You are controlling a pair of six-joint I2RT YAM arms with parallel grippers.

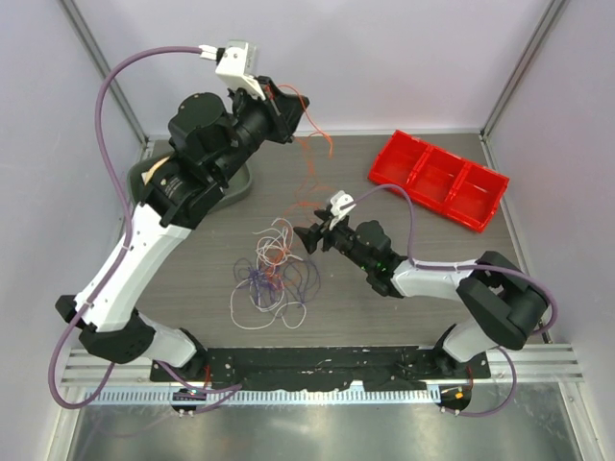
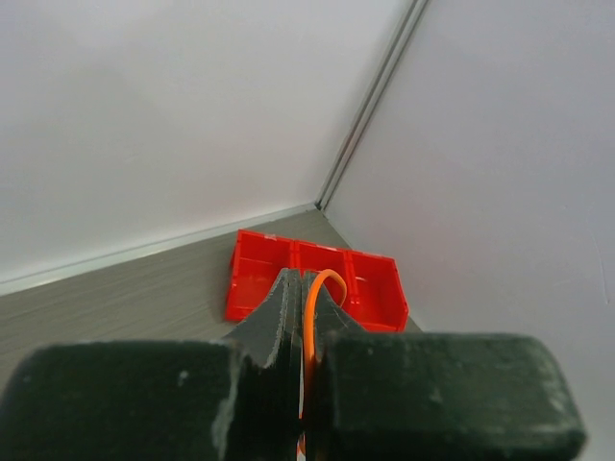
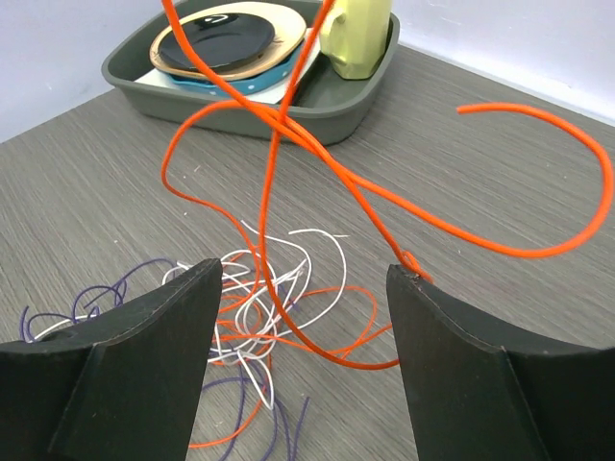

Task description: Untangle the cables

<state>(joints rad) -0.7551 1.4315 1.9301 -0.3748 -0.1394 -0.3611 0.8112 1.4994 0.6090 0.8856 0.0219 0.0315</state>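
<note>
Left gripper (image 2: 300, 288) is up high, jaws pinched shut on an orange cable (image 2: 308, 336). Right gripper (image 3: 303, 274) hovers low, jaws wide, holding nothing. The other cables (image 1: 274, 271) lie tangled mid-worktop (image 1: 192, 245); the purple ones look knotted, I think.

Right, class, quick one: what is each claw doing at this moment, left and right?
Left claw: closed, holding the thin, flexible orange-red cable.
Right claw: open, holding nothing.

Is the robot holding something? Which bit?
Left gripper pinches the orange cable partway along, a small loop poking out. Right gripper is open, holding nothing.
</note>
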